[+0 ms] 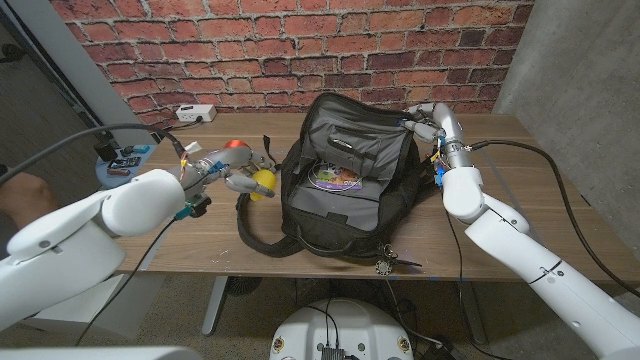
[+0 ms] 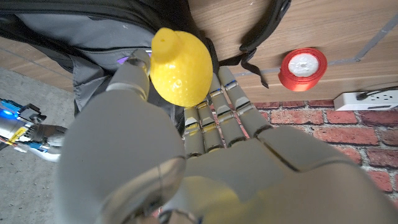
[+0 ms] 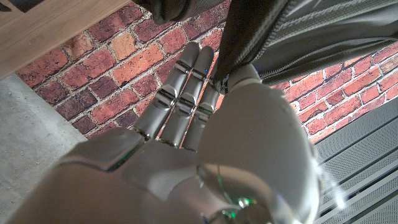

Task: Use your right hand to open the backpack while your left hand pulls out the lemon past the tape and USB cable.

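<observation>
The black and grey backpack (image 1: 345, 175) stands open at the table's middle, with a colourful rectangular item (image 1: 335, 178) inside. My right hand (image 1: 425, 120) grips its upper right rim; in the right wrist view the fabric edge (image 3: 298, 31) is pinched between the thumb and the fingers (image 3: 180, 93). My left hand (image 1: 232, 172) holds the yellow lemon (image 1: 262, 183) just outside the bag's left side, above the table. In the left wrist view the lemon (image 2: 180, 65) sits at the fingertips (image 2: 217, 106). A red tape roll (image 1: 238, 146) lies on the table behind that hand.
A white power strip (image 1: 195, 114) lies at the back left by the brick wall. A blue object (image 1: 125, 158) sits near the table's left edge. The backpack's strap (image 1: 255, 235) loops toward the front edge, and a small metal piece (image 1: 385, 265) hangs there.
</observation>
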{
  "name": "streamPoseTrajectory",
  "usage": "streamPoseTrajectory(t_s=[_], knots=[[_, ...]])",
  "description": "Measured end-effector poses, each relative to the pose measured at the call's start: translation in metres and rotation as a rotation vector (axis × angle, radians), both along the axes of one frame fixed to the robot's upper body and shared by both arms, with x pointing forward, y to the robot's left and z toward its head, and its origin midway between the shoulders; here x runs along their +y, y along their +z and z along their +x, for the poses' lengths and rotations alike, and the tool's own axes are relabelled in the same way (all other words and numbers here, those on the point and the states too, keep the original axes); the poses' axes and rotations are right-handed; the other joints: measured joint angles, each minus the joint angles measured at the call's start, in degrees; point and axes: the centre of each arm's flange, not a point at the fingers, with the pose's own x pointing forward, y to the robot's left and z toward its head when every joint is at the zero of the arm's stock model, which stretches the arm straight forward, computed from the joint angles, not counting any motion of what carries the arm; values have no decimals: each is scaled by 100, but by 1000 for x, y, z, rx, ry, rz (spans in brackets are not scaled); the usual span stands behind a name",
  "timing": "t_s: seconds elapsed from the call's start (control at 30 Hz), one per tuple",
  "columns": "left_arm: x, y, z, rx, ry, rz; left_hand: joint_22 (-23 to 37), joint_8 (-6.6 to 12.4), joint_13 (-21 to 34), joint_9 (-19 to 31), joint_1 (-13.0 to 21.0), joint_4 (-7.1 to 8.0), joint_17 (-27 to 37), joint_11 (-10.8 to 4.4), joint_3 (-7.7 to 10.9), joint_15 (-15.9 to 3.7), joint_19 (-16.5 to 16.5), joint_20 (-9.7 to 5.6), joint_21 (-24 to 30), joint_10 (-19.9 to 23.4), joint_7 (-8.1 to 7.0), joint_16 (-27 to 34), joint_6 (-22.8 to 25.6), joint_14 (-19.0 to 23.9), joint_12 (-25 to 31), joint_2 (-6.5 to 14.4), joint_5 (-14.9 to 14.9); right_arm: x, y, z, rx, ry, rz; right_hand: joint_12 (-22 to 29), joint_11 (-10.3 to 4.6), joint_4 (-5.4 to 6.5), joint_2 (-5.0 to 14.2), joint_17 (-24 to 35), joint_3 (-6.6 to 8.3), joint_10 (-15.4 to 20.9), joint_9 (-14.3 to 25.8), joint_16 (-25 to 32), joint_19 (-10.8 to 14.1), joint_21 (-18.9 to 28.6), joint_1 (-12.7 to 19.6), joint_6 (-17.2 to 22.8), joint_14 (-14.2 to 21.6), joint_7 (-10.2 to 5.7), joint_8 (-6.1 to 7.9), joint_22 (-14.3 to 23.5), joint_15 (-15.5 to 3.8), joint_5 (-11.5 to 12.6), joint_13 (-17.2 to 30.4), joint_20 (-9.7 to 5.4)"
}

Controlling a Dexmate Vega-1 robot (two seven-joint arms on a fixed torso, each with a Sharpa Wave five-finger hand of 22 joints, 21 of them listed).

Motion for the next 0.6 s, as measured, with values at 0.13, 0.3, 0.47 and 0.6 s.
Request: streamPoseTrajectory(t_s=[0.13, 0.3, 0.47, 0.6], knots=[[5, 1, -1, -26, 17, -13, 0, 0, 0, 0, -8, 23, 0, 0, -24, 0, 0, 0, 0, 0, 0, -4, -1, 0, 5, 8, 0, 1, 0, 0, -1, 0, -3, -18, 1, 0, 0, 27, 0, -1, 0, 0, 0, 0, 0, 0, 0, 0, 0, 0, 0, 14, 17, 0], [14, 2, -2, -55, 38, -46, 0, 0, -1, 0, -15, 15, 0, 0, -32, 0, 0, 0, 22, 0, -23, -3, 23, 0, 40, 15, 0, 2, 0, -1, -2, 0, -6, -19, 2, 16, 0, 28, -16, -2, 0, -14, 0, 0, 0, 0, 0, 0, 0, 0, 0, 14, 18, 0], [21, 3, -3, -84, 57, -79, -14, 0, 0, 0, -25, 15, 0, 0, -32, 0, 0, 0, 22, 0, -31, -3, 30, 0, 43, 25, -1, 5, 0, -4, -4, 5, -9, -19, 2, 16, -1, 28, -16, -3, 0, -22, -3, 0, -1, 0, 0, 0, 0, 0, 0, 14, 18, 3], [27, 4, -2, -107, 71, -103, -16, -1, -1, 0, -31, 15, 0, 0, -32, 1, 1, 0, 44, 0, -31, -4, 30, -1, 65, 31, 34, 7, -1, -7, -2, 11, -11, -19, 2, 16, -1, 27, -16, -3, -1, -22, -21, 0, -1, 0, 0, 0, 0, 0, 0, 14, 18, 20]])
